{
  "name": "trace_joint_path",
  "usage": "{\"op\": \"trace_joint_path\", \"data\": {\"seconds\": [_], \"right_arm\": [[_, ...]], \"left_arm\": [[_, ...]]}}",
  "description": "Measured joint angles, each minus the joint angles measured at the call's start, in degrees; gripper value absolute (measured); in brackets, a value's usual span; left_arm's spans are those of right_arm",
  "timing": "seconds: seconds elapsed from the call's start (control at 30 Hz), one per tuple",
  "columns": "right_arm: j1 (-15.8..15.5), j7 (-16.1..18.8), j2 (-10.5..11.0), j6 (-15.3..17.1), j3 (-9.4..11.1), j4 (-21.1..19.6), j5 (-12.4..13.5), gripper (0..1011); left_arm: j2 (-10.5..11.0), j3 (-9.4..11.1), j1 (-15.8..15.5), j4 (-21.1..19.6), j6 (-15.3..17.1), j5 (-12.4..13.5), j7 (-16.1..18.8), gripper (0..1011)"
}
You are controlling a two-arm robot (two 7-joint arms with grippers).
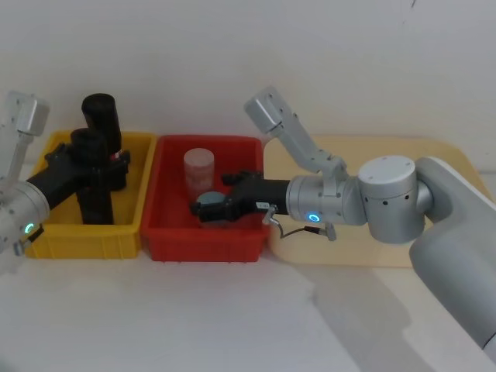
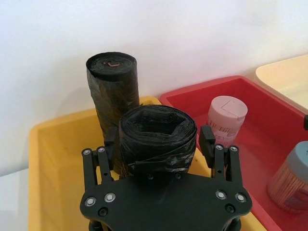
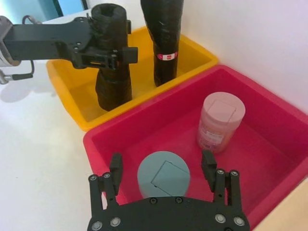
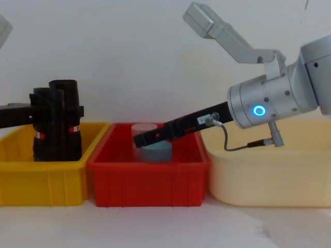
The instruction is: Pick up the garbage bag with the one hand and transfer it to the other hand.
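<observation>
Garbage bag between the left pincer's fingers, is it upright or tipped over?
Upright: the garbage bag stands on end in the yellow bin, with the open left pincer straddling it.

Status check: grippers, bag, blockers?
Left gripper around the garbage bag, bag standing in yellow bin. Right gripper open above blue-lidded jar in red bin. Second roll close behind the bag.

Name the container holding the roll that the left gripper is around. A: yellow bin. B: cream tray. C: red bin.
A: the left gripper is around a garbage bag standing in the yellow bin; the right gripper, open, is over the red bin.
</observation>
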Motion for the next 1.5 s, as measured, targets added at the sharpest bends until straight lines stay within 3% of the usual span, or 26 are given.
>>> {"op": "trace_joint_path", "data": {"seconds": [1.37, 1.5], "right_arm": [[-0.04, 1.37, -0.11, 0.7, -1.4, 0.78, -1.86, 1001], [-0.1, 1.21, -0.24, 0.46, -1.34, 0.94, -1.99, 931]], "left_arm": [[0.0, 0.0, 0.0, 0.0, 0.0, 0.0, 0.0, 1001], [0.0, 0.0, 0.0, 0.0, 0.0, 0.0, 0.0, 1001]]}}
